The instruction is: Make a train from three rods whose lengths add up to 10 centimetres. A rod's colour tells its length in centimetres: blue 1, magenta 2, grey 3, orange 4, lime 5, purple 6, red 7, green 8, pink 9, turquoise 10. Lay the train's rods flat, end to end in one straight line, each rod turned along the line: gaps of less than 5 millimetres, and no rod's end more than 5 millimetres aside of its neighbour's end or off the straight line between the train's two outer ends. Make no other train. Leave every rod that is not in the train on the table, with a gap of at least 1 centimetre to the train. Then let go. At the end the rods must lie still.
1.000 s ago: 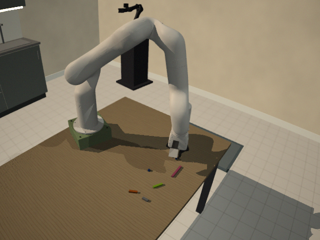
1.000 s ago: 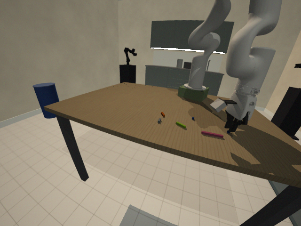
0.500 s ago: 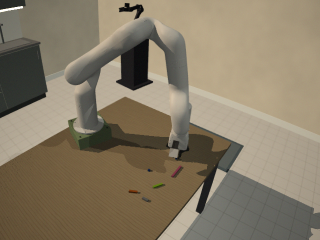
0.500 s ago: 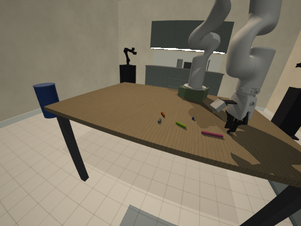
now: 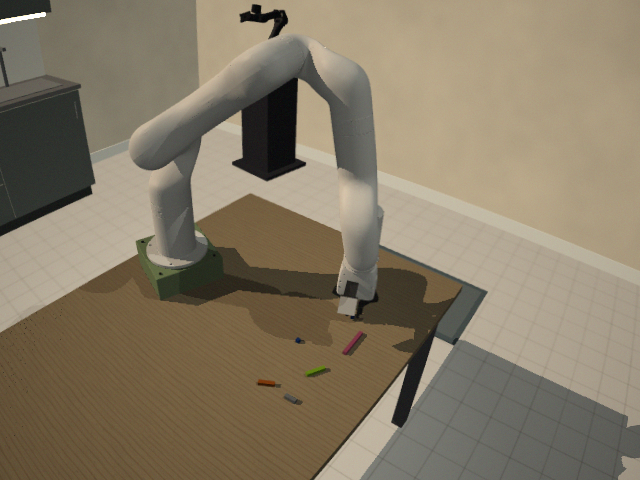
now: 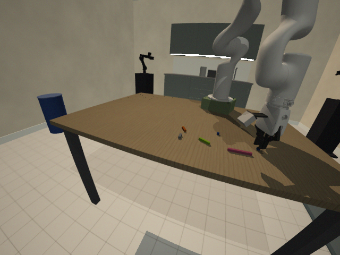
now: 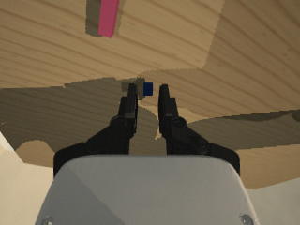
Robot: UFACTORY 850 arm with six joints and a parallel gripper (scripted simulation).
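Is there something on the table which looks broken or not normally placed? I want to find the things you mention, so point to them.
Nothing stands out: the pink rod point(image 5: 353, 342) point(image 6: 239, 151) point(image 7: 109, 18), lime rod point(image 5: 315, 370) point(image 6: 204, 141), orange rod point(image 5: 266, 382) point(image 6: 184, 128) and grey rod point(image 5: 290, 398) point(image 6: 180, 135) lie flat, apart, without visible damage.

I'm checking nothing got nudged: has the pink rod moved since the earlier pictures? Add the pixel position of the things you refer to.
No, the pink rod point(image 5: 353, 343) point(image 6: 239, 151) point(image 7: 109, 18) shows no visible shift against the table's edge point(image 5: 372, 410).
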